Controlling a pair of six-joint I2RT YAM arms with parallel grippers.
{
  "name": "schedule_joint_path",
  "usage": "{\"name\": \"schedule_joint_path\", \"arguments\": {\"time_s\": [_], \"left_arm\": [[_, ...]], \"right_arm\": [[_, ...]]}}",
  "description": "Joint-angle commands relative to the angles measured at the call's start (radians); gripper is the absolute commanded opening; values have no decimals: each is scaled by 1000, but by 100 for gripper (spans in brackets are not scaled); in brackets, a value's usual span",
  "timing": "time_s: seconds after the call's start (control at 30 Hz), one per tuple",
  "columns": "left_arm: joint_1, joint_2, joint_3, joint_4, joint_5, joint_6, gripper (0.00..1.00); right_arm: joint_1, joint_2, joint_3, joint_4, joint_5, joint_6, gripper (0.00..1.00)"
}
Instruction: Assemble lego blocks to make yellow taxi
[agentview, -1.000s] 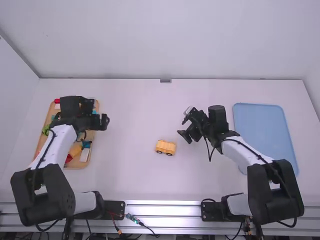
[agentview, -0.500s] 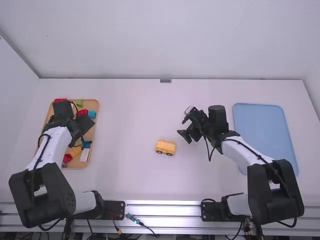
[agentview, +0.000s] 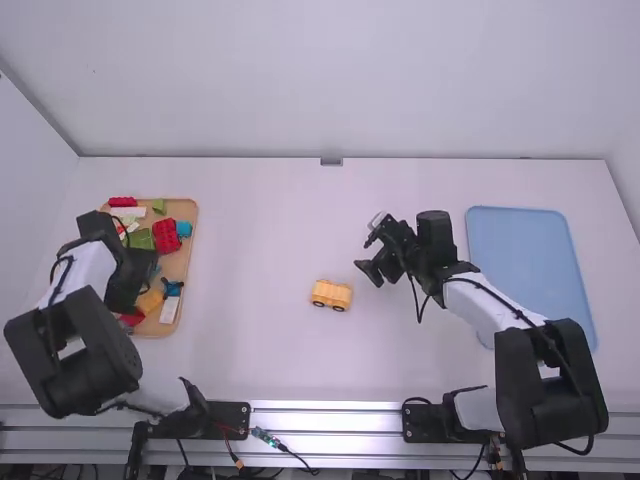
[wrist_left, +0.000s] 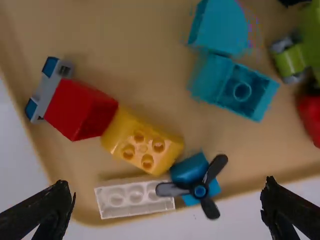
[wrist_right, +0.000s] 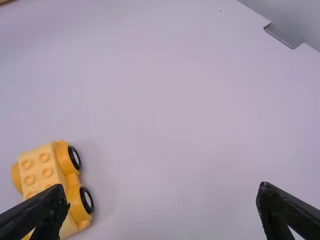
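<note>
Yellow plastic makes up the small block car on black wheels (agentview: 331, 295), which sits on the white counter (agentview: 280, 230) between the two trays, nearer the right hand (agentview: 372, 270). That hand is spread, its fingers apart with nothing between them. The left hand (agentview: 128, 285) is over the shallow tan tray (agentview: 182, 262) of loose blocks, also spread wide and empty.

In the left wrist view, a yellow four-studded block (wrist_left: 142, 145) lies in the tan tray against a red block (wrist_left: 80, 110). Just beside the yellow one are a white studded block (wrist_left: 132, 199) and a blue block with a dark three-bladed propeller (wrist_left: 199, 190). Two teal blocks (wrist_left: 240, 90) lie farther in, touching each other. The flat, pale blue tray (agentview: 530, 260) lies by the right arm.
</note>
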Motion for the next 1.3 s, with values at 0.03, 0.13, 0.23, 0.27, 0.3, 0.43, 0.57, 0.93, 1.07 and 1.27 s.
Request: {"name": "schedule_joint_path", "arguments": {"time_s": [0.03,0.13,0.23,0.27,0.3,0.43,0.57,0.93,1.07,1.27], "left_arm": [[3,103,76,-48,-11,-151,96],[0,150,85,-58,-11,-238,94],[-1,181,67,-57,-11,-344,84],[-1,181,63,-54,-12,-356,84],[0,181,56,-50,-14,-380,83],[-2,181,28,3,-45,-438,80],[-1,181,-13,54,-33,-446,78],[-2,181,-82,131,-56,-575,67],[-4,181,-93,153,-56,-586,62],[-4,181,-116,167,-61,-626,56]], "right_arm": [[3,-17,10,-4,-11,5,99],[2,-17,10,-8,-11,5,99],[2,-17,10,-19,0,4,99],[3,-17,10,-22,2,3,99],[3,-17,10,-23,4,0,99],[1,-17,10,-23,3,1,99],[2,-17,10,-26,2,2,99],[2,-17,10,-30,2,4,99],[2,-17,10,-33,0,3,99],[2,-17,10,-37,3,2,99]]}}
